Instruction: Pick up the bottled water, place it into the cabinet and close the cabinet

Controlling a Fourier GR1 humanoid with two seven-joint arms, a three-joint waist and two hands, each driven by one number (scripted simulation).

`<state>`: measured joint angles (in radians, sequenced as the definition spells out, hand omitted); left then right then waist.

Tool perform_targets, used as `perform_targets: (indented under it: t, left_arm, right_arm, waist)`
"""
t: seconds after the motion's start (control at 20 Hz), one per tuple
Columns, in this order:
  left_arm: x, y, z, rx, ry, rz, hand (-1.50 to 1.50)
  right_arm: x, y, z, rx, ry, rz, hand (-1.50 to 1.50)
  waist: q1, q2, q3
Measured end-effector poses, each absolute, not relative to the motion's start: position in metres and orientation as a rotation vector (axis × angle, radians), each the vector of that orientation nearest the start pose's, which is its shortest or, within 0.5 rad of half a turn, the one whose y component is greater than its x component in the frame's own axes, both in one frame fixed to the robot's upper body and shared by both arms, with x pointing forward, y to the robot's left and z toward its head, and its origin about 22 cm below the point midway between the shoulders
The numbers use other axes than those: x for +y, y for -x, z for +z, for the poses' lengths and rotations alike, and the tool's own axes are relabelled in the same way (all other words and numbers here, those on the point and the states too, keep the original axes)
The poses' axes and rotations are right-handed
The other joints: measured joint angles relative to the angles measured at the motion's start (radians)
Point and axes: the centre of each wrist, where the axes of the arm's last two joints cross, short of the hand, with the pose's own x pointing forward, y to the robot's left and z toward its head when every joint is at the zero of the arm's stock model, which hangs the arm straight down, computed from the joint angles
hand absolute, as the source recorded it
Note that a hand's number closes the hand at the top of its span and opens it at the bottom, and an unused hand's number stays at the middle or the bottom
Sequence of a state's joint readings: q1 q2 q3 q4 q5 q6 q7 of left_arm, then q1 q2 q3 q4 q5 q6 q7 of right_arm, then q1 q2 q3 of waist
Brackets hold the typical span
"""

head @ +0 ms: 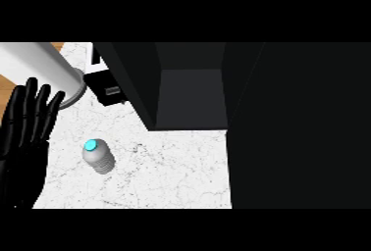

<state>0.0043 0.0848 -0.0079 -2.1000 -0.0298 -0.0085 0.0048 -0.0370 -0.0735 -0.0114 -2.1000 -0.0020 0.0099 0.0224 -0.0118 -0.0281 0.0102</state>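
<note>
A clear water bottle [98, 157] with a light blue cap stands upright on the white marble counter [167, 171], left of centre. My left hand [25, 127] rests open at the left edge with its fingers straight and pointing up, a short way left of the bottle and not touching it. The dark cabinet [192, 93] stands open at the back, its grey inner floor showing. Its open door [301, 127] fills the right side of the view as a black slab. My right hand does not show.
A white cylinder [43, 66] on a round base stands at the back left. A small black box [109, 88] sits between it and the cabinet's left wall.
</note>
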Motion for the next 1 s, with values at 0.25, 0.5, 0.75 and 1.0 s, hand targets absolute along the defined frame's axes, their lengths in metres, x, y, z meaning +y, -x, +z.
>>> perform_targets:
  t: [0.25,0.5,0.75,1.0]
  left_arm:
    - [0.257,-0.215,0.133,-2.069,0.029,-0.255,-1.50]
    - [0.272,-0.218,0.122,-1.845,0.135,-0.312,-1.50]
    - [0.280,-0.206,0.135,-1.740,0.182,-0.320,-1.50]
    - [0.279,-0.188,0.144,-1.699,0.169,-0.317,-1.50]
  right_arm:
    - [-0.240,-0.198,0.136,-2.140,0.006,0.078,-1.50]
    - [-0.234,-0.176,0.126,-1.978,-0.119,0.076,-1.50]
    - [-0.237,-0.139,0.131,-1.886,-0.168,0.071,-1.50]
    - [-0.234,-0.121,0.132,-1.837,-0.181,0.061,-1.50]
  waist:
    - [0.004,0.019,-0.007]
    - [-0.002,0.024,-0.009]
    - [0.003,0.024,-0.010]
    - [0.007,0.025,-0.010]
